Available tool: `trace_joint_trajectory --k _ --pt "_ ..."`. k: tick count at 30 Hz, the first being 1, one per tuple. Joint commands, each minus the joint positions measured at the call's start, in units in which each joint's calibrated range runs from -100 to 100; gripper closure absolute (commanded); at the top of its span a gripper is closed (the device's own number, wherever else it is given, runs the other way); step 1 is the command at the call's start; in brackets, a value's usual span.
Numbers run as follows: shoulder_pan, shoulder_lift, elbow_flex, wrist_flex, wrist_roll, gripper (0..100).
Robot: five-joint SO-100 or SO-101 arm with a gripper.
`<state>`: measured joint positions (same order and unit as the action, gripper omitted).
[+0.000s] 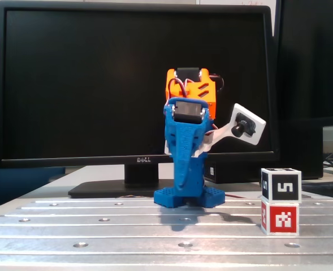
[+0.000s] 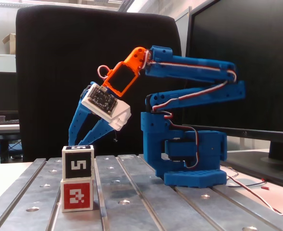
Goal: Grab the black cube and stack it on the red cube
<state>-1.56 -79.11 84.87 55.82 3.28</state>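
Table [image 2: 131, 192]: slotted metal, carries the arm and both cubes.
Tool [image 2: 81, 139]: fingers spread apart, holding nothing, tips well to the side of the stack.
Red cube [image 2: 77, 194]: on the table, well to the side of the tool.
Black cube [image 2: 78, 163]: sits squarely on the red cube.
Advice: judged stacked; retreat upward and back, without brushing the black cube.

Landmark: red cube [image 2: 77, 194] on slotted metal table [image 2: 146, 202]. Black cube [image 2: 78, 164] sits squarely on top of it, closing the vertical approach to the red cube. Gripper [image 2: 79, 141], fingers spread, hangs well to the side of the stack, apart from it. Table around the red cube is bare: open on both sides and toward the camera in both fixed views. Arm base [image 1: 189, 197] stands well apart, monitor [image 1: 87, 84] behind it.
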Motion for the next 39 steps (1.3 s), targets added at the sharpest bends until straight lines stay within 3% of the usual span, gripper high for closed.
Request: trace_joint_trajectory --k 1,14,36,39 --pt "1.74 -6.94 2.19 1.00 -0.18 99" --pt "2.18 -18.97 6.90 7.15 -0.23 99" --pt "1.96 -19.97 14.67 9.03 -0.33 99" --pt "1.96 -19.97 14.58 9.03 -2.75 99"
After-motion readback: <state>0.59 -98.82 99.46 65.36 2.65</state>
